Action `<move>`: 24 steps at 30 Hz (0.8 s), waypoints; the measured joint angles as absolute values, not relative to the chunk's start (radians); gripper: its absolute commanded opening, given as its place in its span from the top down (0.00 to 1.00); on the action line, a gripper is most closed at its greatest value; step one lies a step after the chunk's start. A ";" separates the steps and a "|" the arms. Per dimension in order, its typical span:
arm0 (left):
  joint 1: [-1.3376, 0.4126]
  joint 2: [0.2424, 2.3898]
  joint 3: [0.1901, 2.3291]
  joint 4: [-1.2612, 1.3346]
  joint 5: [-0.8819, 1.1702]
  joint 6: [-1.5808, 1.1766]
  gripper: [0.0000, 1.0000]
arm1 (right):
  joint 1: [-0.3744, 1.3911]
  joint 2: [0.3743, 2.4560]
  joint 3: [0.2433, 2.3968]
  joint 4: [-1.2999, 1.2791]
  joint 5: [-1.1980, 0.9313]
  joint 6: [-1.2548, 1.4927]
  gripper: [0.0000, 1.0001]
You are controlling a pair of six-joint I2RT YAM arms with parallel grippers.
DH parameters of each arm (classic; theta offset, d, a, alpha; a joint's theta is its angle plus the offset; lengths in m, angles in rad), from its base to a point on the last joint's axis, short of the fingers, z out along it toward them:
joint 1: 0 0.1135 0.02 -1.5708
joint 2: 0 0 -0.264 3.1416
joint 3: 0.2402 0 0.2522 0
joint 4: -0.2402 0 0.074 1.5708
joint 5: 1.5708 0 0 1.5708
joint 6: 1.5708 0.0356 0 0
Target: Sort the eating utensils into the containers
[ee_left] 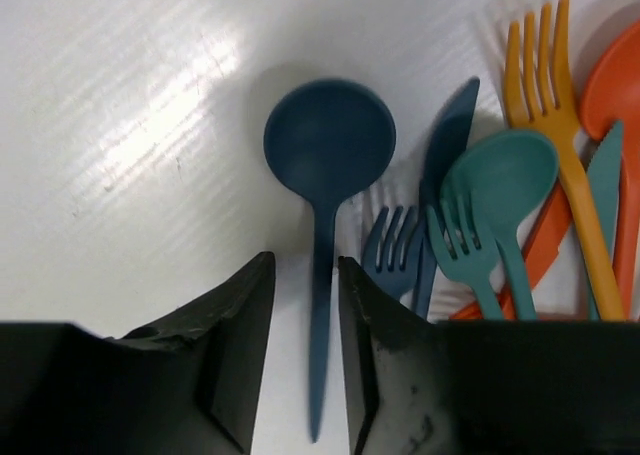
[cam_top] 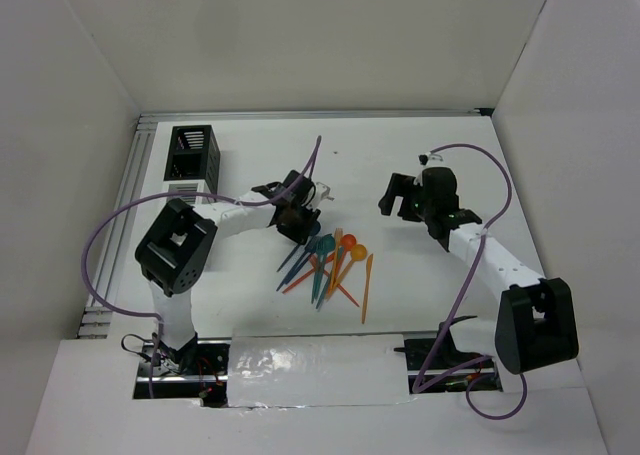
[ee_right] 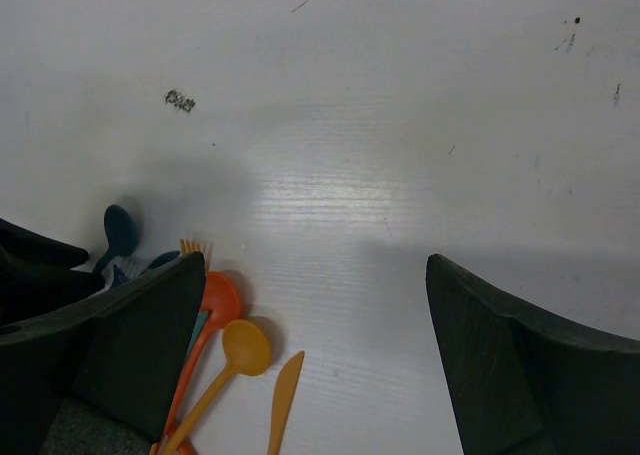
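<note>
The eating utensils (cam_top: 330,265) lie in a loose pile at the table's middle. My left gripper (cam_top: 298,225) is low over the pile's far left end. In the left wrist view a dark blue spoon (ee_left: 330,145) lies flat with its handle between the left gripper's (ee_left: 305,265) narrowly parted fingers; a thin gap shows on each side, so it stands open. A blue fork (ee_left: 392,250), teal fork (ee_left: 460,237), teal spoon (ee_left: 500,175) and orange fork (ee_left: 550,85) lie just to the right. My right gripper (cam_top: 398,197) hovers wide open, holding nothing. The black container (cam_top: 192,151) and white container (cam_top: 183,189) stand at the far left.
In the right wrist view an orange spoon (ee_right: 245,345), a red-orange spoon (ee_right: 220,297) and an orange knife (ee_right: 285,395) lie by the left finger of the right gripper (ee_right: 315,265). White walls enclose the table. A metal rail (cam_top: 130,205) runs along the left edge.
</note>
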State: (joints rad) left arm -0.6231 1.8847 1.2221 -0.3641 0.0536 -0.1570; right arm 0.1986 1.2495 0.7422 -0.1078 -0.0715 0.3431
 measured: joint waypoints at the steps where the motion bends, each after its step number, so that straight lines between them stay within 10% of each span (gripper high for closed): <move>1: -0.624 1.891 1.230 -0.364 0.045 -0.159 0.60 | 0.198 1.246 0.739 -0.107 -0.071 0.343 0.03; 13: -0.627 1.918 1.255 -0.335 0.023 -0.157 1.00 | 0.195 1.214 0.713 -0.108 -0.064 0.343 0.03; 24: -0.528 1.801 1.254 -0.318 0.044 -0.197 1.00 | 0.189 1.205 0.712 -0.105 -0.074 0.344 0.03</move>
